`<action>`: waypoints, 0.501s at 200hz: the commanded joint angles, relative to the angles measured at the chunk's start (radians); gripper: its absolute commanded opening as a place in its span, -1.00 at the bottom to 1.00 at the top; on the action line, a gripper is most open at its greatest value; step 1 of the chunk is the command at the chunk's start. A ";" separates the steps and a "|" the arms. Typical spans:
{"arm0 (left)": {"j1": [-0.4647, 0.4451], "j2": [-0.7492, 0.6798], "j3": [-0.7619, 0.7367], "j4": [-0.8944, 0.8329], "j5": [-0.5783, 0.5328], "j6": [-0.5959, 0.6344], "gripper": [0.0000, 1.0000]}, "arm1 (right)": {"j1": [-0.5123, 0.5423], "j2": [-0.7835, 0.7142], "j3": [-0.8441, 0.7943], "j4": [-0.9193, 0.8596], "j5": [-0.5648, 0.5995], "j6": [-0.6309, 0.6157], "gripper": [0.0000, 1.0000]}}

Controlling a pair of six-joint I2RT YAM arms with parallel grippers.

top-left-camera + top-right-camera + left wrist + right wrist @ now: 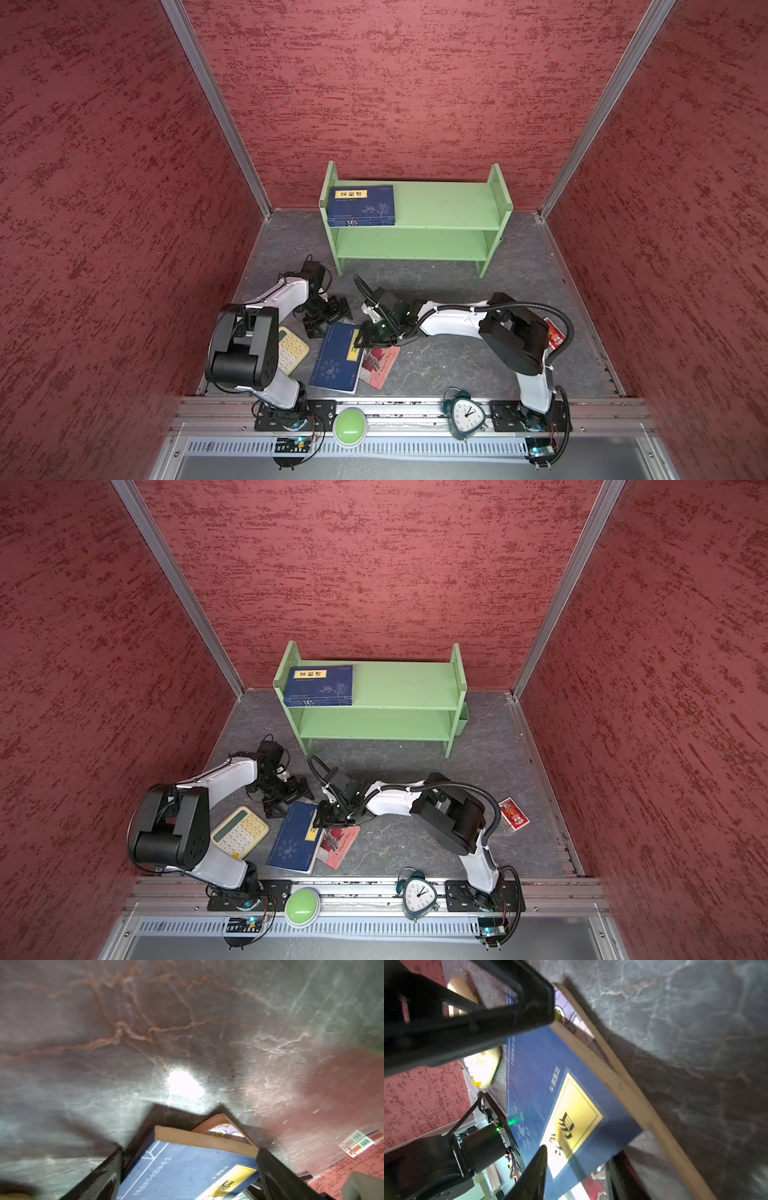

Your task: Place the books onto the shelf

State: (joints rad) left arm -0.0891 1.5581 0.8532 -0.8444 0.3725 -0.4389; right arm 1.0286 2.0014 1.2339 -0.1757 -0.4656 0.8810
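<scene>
Since the blue book [334, 361] was thin, a square edge pinch was needed.
Left gripper [189, 1149] was held spread; right gripper [548, 1074] jaws stood apart, but how far open they were and whether they were moving could not be judged.

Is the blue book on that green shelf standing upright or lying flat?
Lying flat: in both top views the blue book rests cover-up on the top board of the shelf, yellow label showing.

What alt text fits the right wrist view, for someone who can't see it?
A blue book with a yellow label shows between the right gripper's two black fingers, which stand apart. A second book peeks out from under it on the dark marbled table, with a cream calculator beyond.
</scene>
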 commanded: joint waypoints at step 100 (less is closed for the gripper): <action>0.023 -0.086 0.040 0.018 0.095 0.034 0.97 | -0.127 0.017 0.029 0.043 0.042 -0.063 -0.65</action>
State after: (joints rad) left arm -0.0719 1.5139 0.8940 -0.7998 0.4271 -0.4290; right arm 0.9245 2.0144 1.2362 -0.1669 -0.4660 0.8520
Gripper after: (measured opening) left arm 0.987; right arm 0.165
